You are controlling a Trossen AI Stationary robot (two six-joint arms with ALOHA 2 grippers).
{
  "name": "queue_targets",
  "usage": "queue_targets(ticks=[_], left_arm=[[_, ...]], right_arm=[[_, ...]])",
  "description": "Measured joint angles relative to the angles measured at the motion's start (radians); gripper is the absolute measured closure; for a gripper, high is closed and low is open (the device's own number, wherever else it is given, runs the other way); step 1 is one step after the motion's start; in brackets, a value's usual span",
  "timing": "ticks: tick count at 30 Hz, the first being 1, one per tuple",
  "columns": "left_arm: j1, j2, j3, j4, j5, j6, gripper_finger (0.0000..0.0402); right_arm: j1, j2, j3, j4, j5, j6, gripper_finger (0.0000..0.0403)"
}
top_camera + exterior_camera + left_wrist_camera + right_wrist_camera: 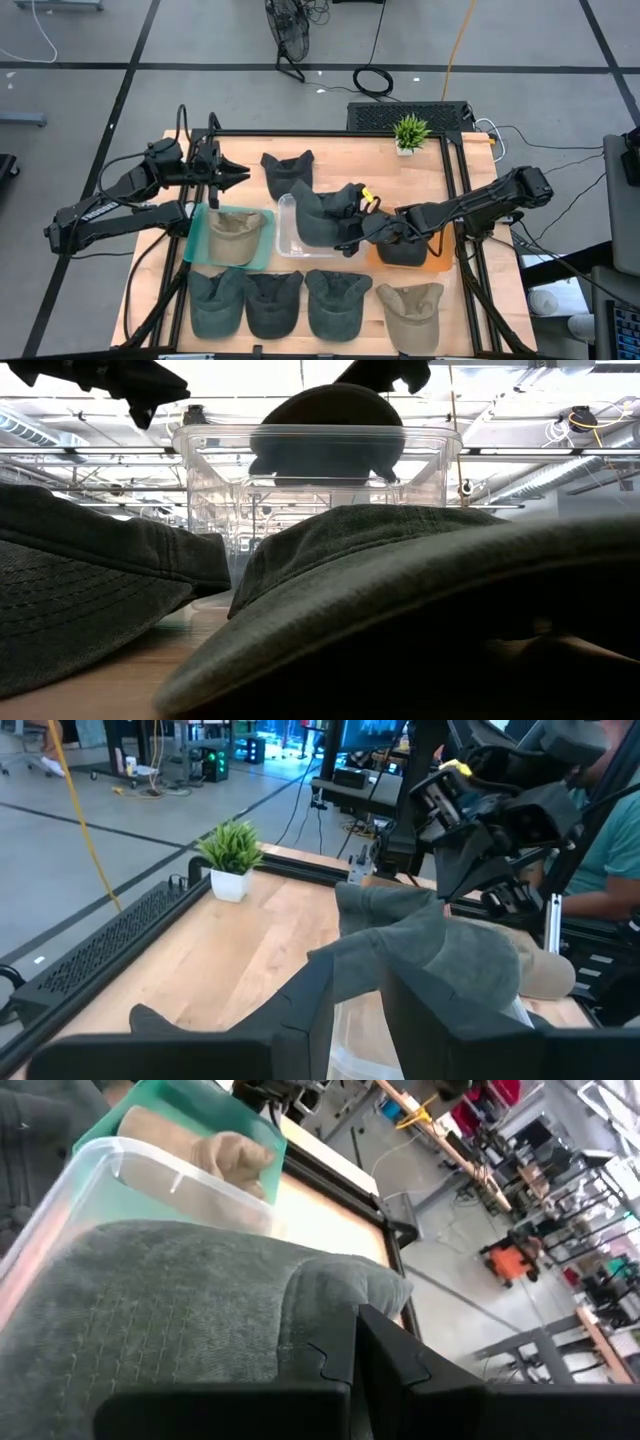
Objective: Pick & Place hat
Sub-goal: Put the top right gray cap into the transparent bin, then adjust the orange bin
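Dark cap (400,590) cloth fills the low view right at the lens, a second dark brim beside it, and beyond them I see the clear bin (310,480) with a dark hat (325,430) riding above its rim. I can read no brand, label or writing on any of the things. From above I count eight hats: three dark green ones (275,300) and one tan one (410,305) in the front row, a tan one (235,235) on the teal tray (195,245), a dark one (288,172) lying alone near the back of the tabletop (340,155), a dark one on the orange mat (440,262), and the hat (325,215) that my right arm has over the clear bin. I count one bin, one tray, one mat and one small potted plant (410,132) at the back edge. My right end effector (362,205) is pinching that hat by its edge, its fingers pressed onto the cloth; the hat hangs above the bin. My left end effector (240,175) hovers above the back of the tray with its fingers slightly apart, holding nothing. In the left wrist view a person in a teal top (610,850) sits beyond the tabletop.
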Motion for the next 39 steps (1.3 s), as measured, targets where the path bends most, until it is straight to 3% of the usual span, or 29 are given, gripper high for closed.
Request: queue_targets(ticks=[8,15,24,31,34,39], left_arm=[[0.0,0.0,0.0,0.003,0.0,0.01,0.0309],[0.0,0.0,0.0,0.02,0.0,0.013,0.0309],[0.0,0.0,0.0,0.02,0.0,0.013,0.0309],[-0.001,0.008,0.0,0.026,-0.001,0.014,0.0309],[-0.002,0.029,0.001,0.031,-0.009,0.019,0.0309],[-0.02,0.093,0.001,0.032,-0.011,0.027,0.0309]], right_arm=[[-0.002,0.0,-0.076,0.071,0.0,0.016,0.0394],[0.0,0.0,-0.123,0.145,-0.077,0.048,0.0343],[0.013,-0.024,-0.125,0.153,-0.075,0.025,0.0282],[0.011,-0.07,-0.125,0.261,0.05,-0.032,0.0279],[0.002,-0.084,-0.124,0.313,0.056,-0.047,0.0286],[0.001,-0.105,-0.124,0.254,0.053,0.05,0.03]])
